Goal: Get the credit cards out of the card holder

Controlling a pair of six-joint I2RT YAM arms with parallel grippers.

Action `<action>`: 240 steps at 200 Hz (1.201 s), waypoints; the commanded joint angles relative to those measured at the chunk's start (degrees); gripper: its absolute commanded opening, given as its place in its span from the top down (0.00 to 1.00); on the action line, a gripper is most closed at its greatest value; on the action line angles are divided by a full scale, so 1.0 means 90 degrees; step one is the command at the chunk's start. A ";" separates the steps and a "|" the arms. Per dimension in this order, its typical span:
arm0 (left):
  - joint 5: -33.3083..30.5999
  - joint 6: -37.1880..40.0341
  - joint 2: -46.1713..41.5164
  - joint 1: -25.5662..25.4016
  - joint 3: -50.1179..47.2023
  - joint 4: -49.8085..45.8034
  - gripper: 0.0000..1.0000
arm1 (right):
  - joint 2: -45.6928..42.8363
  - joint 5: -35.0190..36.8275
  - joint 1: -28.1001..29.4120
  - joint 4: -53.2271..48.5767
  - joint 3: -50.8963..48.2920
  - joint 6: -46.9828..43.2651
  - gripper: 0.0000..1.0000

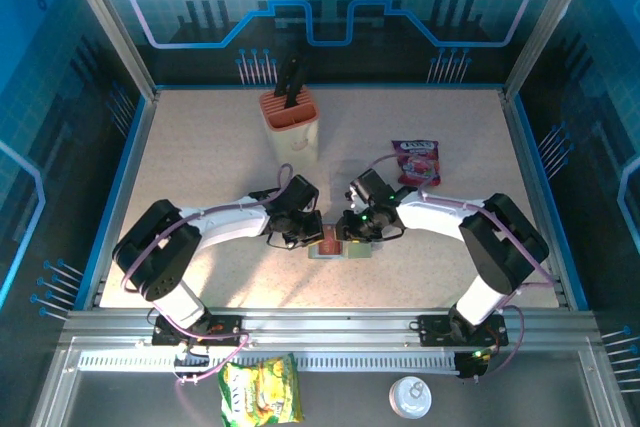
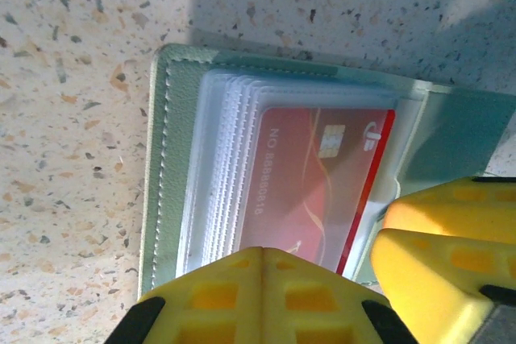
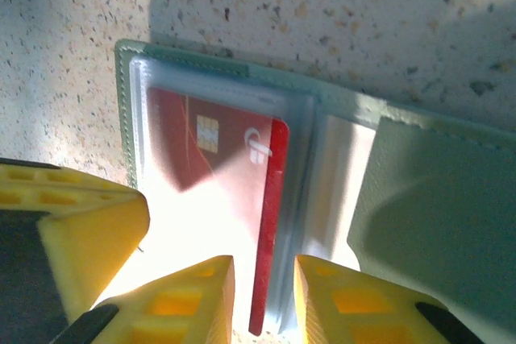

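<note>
Card holder [image 1: 356, 251] on speckled tbl [image 1: 200, 177], blue walls [image 1: 60, 97].

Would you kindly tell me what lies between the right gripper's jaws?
In the right wrist view, the jaws of the right gripper stand open astride the edge of a thin red credit card in the open grey-green card holder.
</note>
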 commanded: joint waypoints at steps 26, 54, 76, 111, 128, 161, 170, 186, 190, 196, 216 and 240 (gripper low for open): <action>-0.0193 0.0056 -0.0120 -0.0012 0.0052 -0.0281 1.00 | -0.0095 -0.0386 -0.0112 0.0303 -0.0158 0.0172 0.73; -0.0285 0.0118 -0.0023 -0.0011 0.0001 -0.0360 1.00 | -0.0049 -0.0595 -0.0158 0.0576 -0.0260 0.0293 0.73; -0.0285 0.0106 0.0056 -0.0012 -0.0059 -0.0335 1.00 | -0.0033 -0.0760 -0.0211 0.0772 -0.0336 0.0379 0.73; -0.0275 0.0099 0.0124 -0.0011 -0.0077 -0.0323 1.00 | 0.0046 -0.0915 -0.0271 0.0971 -0.0413 0.0450 0.73; -0.0275 0.0108 0.0153 -0.0011 -0.0074 -0.0338 1.00 | 0.0105 -0.0956 -0.0296 0.1026 -0.0421 0.0468 0.73; -0.0275 0.0098 0.0174 -0.0011 -0.0076 -0.0369 1.00 | 0.0225 -0.1080 -0.0318 0.1203 -0.0471 0.0529 0.73; -0.0276 0.0099 0.0182 -0.0012 -0.0084 -0.0392 1.00 | 0.0239 -0.1095 -0.0321 0.1243 -0.0489 0.0546 0.73; -0.0285 0.0096 0.0175 -0.0011 -0.0088 -0.0404 1.00 | 0.0290 -0.1097 -0.0319 0.1273 -0.0511 0.0547 0.73; -0.0285 0.0097 0.0173 -0.0014 -0.0089 -0.0403 1.00 | 0.0312 -0.1096 -0.0319 0.1276 -0.0507 0.0548 0.73; -0.0287 0.0093 0.0181 -0.0012 -0.0093 -0.0411 1.00 | 0.0332 -0.1074 -0.0321 0.1256 -0.0511 0.0541 0.74; -0.0285 0.0094 0.0189 -0.0012 -0.0079 -0.0428 1.00 | 0.0326 -0.0914 -0.0314 0.1077 -0.0510 0.0480 0.74; -0.0295 0.0089 0.0188 -0.0012 -0.0084 -0.0443 1.00 | 0.0215 -0.0641 -0.0319 0.0745 -0.0462 0.0356 0.74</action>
